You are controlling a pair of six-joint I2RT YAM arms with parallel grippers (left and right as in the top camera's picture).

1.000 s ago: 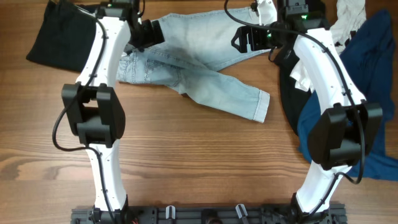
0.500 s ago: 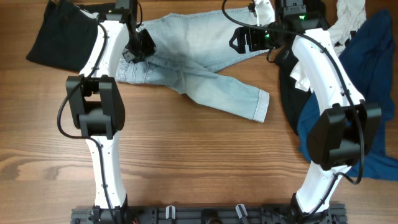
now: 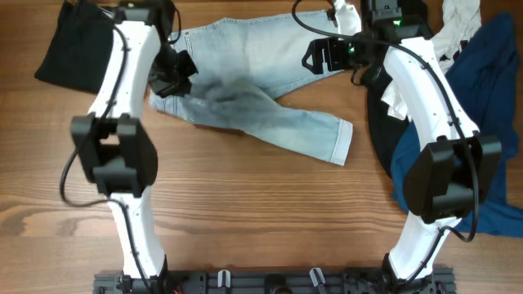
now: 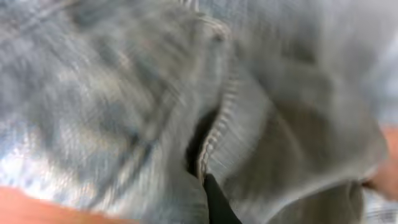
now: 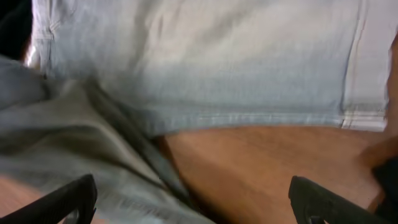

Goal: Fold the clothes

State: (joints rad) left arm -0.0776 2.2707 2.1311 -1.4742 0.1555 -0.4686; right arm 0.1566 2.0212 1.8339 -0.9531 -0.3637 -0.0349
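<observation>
Pale-blue denim shorts (image 3: pixel 278 122) lie spread across the far middle of the wooden table (image 3: pixel 261 212), one leg reaching toward the front right. My left gripper (image 3: pixel 174 75) is shut on the shorts' left edge near the waistband. In the left wrist view, blurred denim (image 4: pixel 93 93) fills the frame, bunched around one dark finger (image 4: pixel 219 204). My right gripper (image 3: pixel 315 54) hovers open over the hem of the far leg. Its fingers (image 5: pixel 68 199) stand wide apart over bare wood, with the denim hem (image 5: pixel 205 62) just beyond them.
A black garment (image 3: pixel 73 49) lies at the far left corner. Deep-blue fabric (image 3: pixel 490 122) covers the right side, with white fabric (image 3: pixel 458 24) behind it and a black piece (image 3: pixel 377 122) under the right arm.
My left gripper has gone from open to shut on the shorts and moved toward the front, dragging and bunching the denim. The right arm has held still.
</observation>
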